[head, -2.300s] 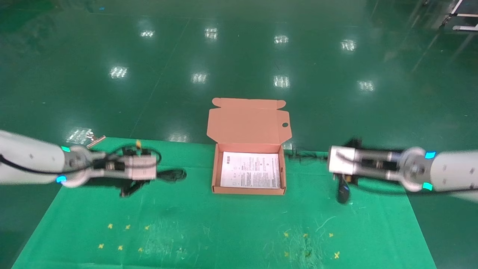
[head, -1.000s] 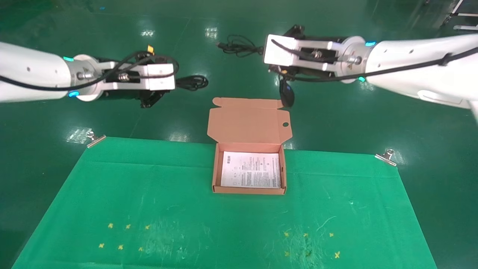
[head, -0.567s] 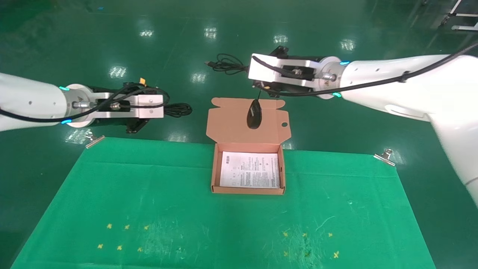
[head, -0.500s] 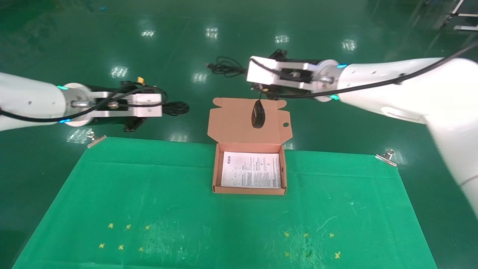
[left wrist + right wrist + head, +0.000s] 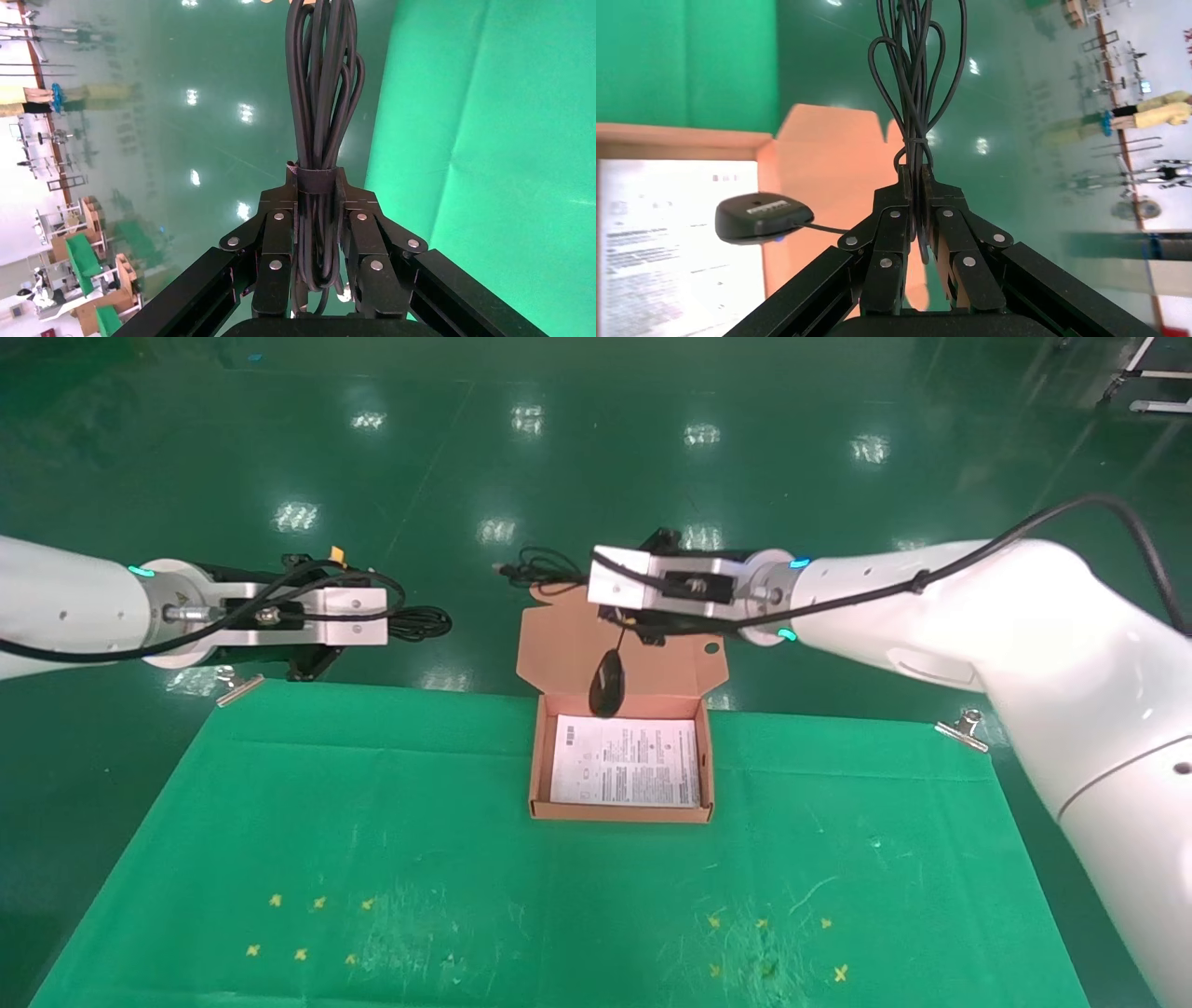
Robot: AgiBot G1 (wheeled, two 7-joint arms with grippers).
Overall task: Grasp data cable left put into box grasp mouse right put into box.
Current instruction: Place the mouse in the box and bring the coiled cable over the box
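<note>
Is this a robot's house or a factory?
Probably a factory or robot lab: a shiny green floor spreads wide, benches and shelves stand far off, and a clipped green mat marks the workspot.

Bright overhead light, glare patches on glossy floor (image 5: 596,449), sharp focus.

Glossy dark green floor (image 5: 559,477) mirroring rows of ceiling lights (image 5: 700,434). Bright green cloth-covered table (image 5: 466,896) in foreground, held by silver metal clips (image 5: 959,728). Distant workshop racks (image 5: 42,182) beyond.

Far end of the data cable (image 5: 320,98) cut off by frame edge; mouse (image 5: 763,217) scroll wheel hidden, underside showing.
</note>
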